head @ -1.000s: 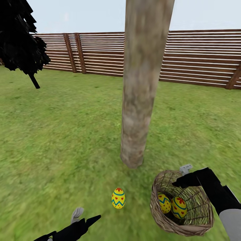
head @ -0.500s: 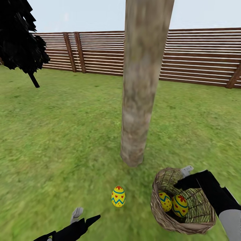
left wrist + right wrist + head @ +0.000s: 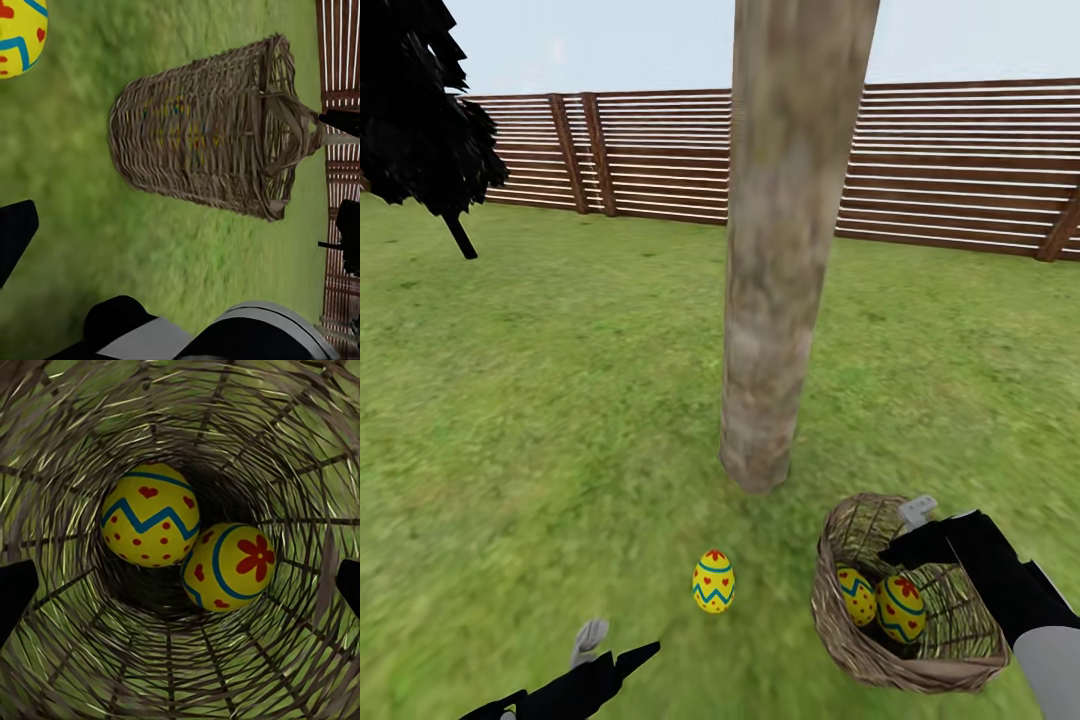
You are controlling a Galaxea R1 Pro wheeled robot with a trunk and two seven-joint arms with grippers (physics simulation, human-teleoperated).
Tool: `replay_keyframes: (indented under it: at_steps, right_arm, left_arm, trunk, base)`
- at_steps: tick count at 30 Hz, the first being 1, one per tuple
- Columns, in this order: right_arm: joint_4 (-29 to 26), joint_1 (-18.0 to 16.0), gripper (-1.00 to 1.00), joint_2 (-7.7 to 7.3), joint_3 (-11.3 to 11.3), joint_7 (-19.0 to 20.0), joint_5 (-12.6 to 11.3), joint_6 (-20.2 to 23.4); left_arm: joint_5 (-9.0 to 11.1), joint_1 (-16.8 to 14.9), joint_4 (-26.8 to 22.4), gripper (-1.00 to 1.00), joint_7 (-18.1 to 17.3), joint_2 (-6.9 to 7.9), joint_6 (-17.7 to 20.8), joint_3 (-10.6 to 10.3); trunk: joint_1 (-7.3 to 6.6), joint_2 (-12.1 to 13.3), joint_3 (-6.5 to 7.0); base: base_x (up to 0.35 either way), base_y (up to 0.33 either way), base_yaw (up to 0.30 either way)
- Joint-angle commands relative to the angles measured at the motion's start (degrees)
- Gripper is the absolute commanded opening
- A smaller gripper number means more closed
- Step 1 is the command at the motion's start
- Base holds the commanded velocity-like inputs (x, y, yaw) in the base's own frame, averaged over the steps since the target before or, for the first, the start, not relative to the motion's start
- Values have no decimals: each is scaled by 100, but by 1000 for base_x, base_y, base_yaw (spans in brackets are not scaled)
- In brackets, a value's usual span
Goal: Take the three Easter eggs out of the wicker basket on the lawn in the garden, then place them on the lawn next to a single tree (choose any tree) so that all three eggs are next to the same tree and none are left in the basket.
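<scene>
While one egg (image 3: 714, 581) already stands upright on the lawn (image 3: 560, 400) just near of the tree (image 3: 780, 260), the other two sit deep inside the wicker basket (image 3: 840, 620), which stands upright on the grass to the right of the trunk's foot. The right gripper (image 3: 916, 520) rests at the basket's far rim, and its wrist camera looks straight down the woven tube: the zigzag egg (image 3: 150, 515) and the flower egg (image 3: 227, 566) lie touching at the bottom, dead ahead along the fingers' line. That is the relation the next move hangs on, I'd judge: reach in along the basket's long axis. The dark fingertips (image 3: 15, 592) show at either edge of that view, spread wide apart, holding nothing that I can see.

The right arm comes in low from the near right, forearm angled toward the tree. The left gripper (image 3: 605, 648) hovers low at the near left, nearer the lone egg than the basket; whether its fingers are spread I cannot tell.
</scene>
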Motion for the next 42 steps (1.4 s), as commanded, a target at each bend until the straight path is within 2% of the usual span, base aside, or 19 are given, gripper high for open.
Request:
replay_keyframes:
  at_steps: [1, 14, 17, 24, 30, 42]
  right_arm:
    - [-8, -3, 100, 2, -12, 56, 60, 7]
    - [1, -3, 100, 9, -11, 19, 83, -52]
    - [3, -3, 100, 31, -14, -121, 88, -145]
    - [6, -3, 100, 185, -29, -366, 76, -224]
    - [4, -3, 100, 209, -36, -389, 62, -231]
    - [4, -3, 100, 219, -32, -394, 68, -232]
  left_arm:
    - [33, -2, 0, 100, -5, 0, 43, 3]
    - [33, -2, 0, 100, -5, 0, 43, 3]
    - [33, -2, 0, 100, -5, 0, 43, 3]
    - [33, -2, 0, 100, -2, -2, 43, 3]
    - [33, -2, 0, 100, 5, -7, 43, 3]
    - [25, -2, 0, 100, 21, -17, 43, -4]
  trunk:
    - [22, -43, -23]
    - [307, -565, -256]
    - [373, -685, -310]
    - [373, -685, -310]
    - [373, -685, -310]
    - [373, -685, -310]
  base:
    - [0, 0, 0]
    - [0, 0, 0]
    - [0, 0, 0]
    - [0, 0, 0]
    - [17, 0, 0]
    - [174, 0, 0]
